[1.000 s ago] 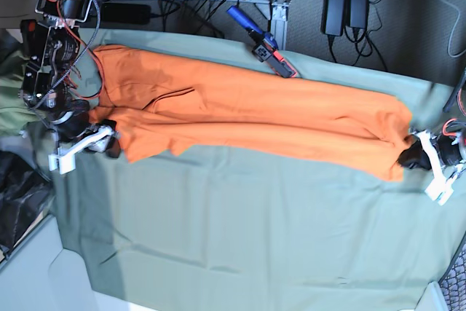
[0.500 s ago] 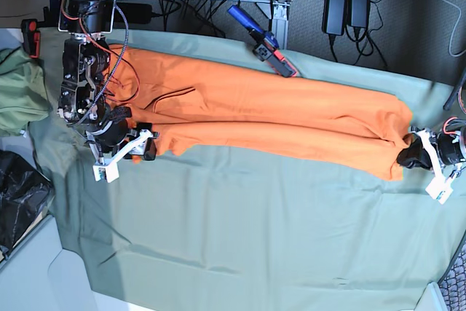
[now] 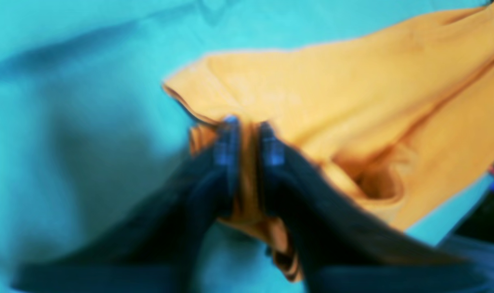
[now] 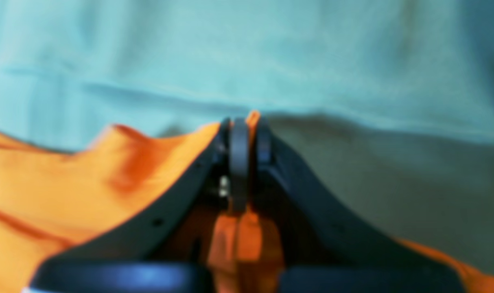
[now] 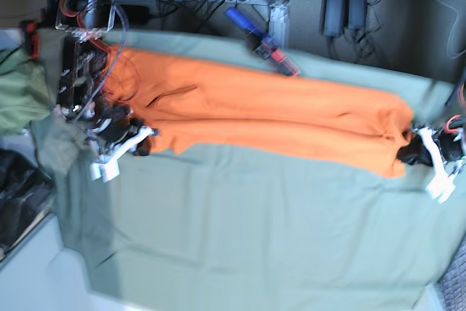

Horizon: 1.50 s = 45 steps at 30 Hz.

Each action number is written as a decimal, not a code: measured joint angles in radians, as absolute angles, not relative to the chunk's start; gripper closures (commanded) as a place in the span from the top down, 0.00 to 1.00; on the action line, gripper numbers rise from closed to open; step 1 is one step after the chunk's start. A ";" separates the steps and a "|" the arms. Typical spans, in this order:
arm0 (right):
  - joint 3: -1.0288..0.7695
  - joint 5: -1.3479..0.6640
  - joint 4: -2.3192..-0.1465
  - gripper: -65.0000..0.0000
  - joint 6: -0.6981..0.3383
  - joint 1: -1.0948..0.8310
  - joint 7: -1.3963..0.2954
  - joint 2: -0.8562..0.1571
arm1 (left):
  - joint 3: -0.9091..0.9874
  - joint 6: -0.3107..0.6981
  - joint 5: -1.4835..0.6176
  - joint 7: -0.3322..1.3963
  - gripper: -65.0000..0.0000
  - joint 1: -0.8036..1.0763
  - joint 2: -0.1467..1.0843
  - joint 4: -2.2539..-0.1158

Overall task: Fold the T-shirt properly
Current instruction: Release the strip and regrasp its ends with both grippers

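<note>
I see the T-shirt (image 5: pixel 262 118) lying stretched in a long orange band across the far half of the table cloth (image 5: pixel 247 231), running from the left side of the base view to the right side. It is folded lengthwise, with a crease running along its middle.

My right gripper (image 5: pixel 138 143) is at the left end of the shirt in the base view, at the near corner of the cloth. In the right wrist view its two dark fingers (image 4: pixel 263 142) are pressed close together with a sliver of orange fabric (image 4: pixel 253 118) sticking up between the tips, so it is pinching the shirt's edge. More orange cloth spreads to the left of the fingers and bunches below them.

My left gripper (image 5: pixel 411 154) is at the opposite end of the shirt, on the right side of the base view, near the table's edge. The left wrist view is blurred, but I can make out both dark fingers (image 3: pixel 226 150) squeezed onto a gathered fold of orange fabric (image 3: pixel 249 162), with the rest of the shirt fanning away up and to the right.

Beyond the shirt's far edge a blue and red tool (image 5: pixel 262 41) lies at the back of the table. An olive-green garment (image 5: pixel 22 100) is bunched at the left border of the base view, beside the right arm.
</note>
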State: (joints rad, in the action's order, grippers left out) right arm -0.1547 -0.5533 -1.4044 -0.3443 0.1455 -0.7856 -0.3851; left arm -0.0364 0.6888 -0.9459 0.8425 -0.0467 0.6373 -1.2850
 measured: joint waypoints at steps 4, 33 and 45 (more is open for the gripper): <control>-0.241 -0.590 -1.557 0.00 -0.345 0.044 -0.798 -0.401 | -0.036 0.689 -1.017 0.881 0.41 -0.047 0.663 -1.285; -0.345 -0.621 -1.911 0.64 -0.344 -0.430 -0.804 -0.387 | 0.052 0.689 -1.146 0.993 0.59 -0.012 0.698 -1.286; -0.345 -0.620 -1.912 0.64 -0.344 -0.416 -0.779 -0.379 | 0.217 0.689 -1.366 1.112 0.59 0.089 0.730 -1.288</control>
State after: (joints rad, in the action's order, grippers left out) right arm -0.3450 -0.6205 -1.9121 -0.3439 -0.4156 -0.7788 -0.3790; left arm 0.2169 0.6891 -1.3663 1.1122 0.0887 0.7300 -1.2884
